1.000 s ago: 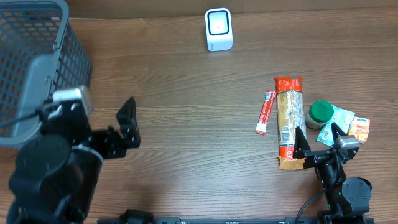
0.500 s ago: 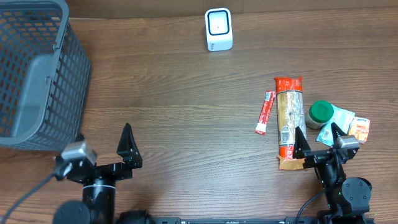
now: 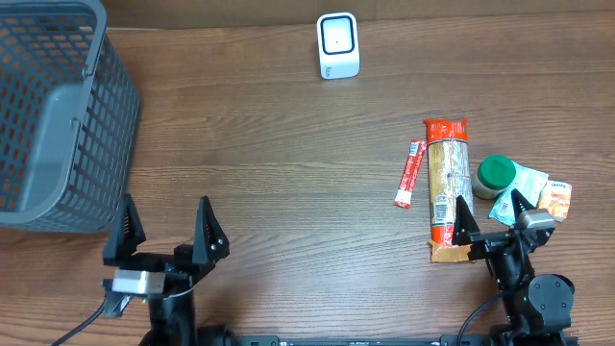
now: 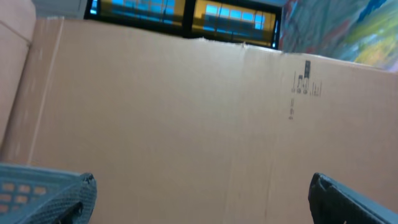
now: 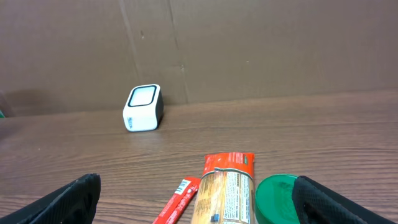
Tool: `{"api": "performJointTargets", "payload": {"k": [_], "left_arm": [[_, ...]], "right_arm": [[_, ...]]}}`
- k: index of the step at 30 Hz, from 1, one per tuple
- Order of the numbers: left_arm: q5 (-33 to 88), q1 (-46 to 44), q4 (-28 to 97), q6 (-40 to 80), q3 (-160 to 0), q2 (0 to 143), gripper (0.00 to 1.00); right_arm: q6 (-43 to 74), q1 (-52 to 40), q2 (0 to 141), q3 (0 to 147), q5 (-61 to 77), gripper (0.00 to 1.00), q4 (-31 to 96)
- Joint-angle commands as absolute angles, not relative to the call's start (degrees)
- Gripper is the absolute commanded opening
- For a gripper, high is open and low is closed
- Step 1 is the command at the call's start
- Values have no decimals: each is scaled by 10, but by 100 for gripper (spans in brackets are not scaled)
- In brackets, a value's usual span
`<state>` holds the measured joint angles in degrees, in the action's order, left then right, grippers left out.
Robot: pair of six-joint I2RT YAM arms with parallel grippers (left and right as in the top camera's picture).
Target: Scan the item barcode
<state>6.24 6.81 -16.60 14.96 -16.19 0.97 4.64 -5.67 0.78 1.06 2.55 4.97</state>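
The white scanner [image 3: 338, 45] stands at the table's far edge, also in the right wrist view [image 5: 143, 107]. The items lie in a cluster at the right: a long packet with red ends [image 3: 447, 187] [image 5: 227, 190], a thin red stick sachet [image 3: 409, 173] [image 5: 179, 202], a green-lidded jar [image 3: 496, 176] [image 5: 280, 199] and small packets [image 3: 543, 195]. My right gripper [image 3: 490, 210] [image 5: 198, 208] is open, low at the near end of the long packet, holding nothing. Far from the items at the front left, my left gripper [image 3: 166, 216] [image 4: 202, 205] is open and empty.
A grey mesh basket [image 3: 53, 115] fills the far left corner, and its blurred corner [image 4: 43, 193] shows in the left wrist view. A cardboard wall [image 4: 186, 112] rises behind the table. Bare wood lies between the scanner and the items.
The left arm has swung down from beside the basket to the table's front edge, its open fingers now pointing toward the far side. The right arm and the items have not moved.
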Motion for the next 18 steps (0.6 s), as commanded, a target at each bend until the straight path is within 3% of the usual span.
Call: {"api": "performJointTargets", "payload": {"k": [1, 12, 18], "left_arm": [[58, 70, -205, 183, -113, 2, 100], [60, 70, -227, 185, -3, 2, 100], [60, 69, -103, 176, -3, 2, 100]], "right_arm": [[44, -55, 2, 4, 25, 100, 46], [44, -55, 2, 4, 25, 100, 46], [44, -55, 2, 4, 25, 100, 46]]}}
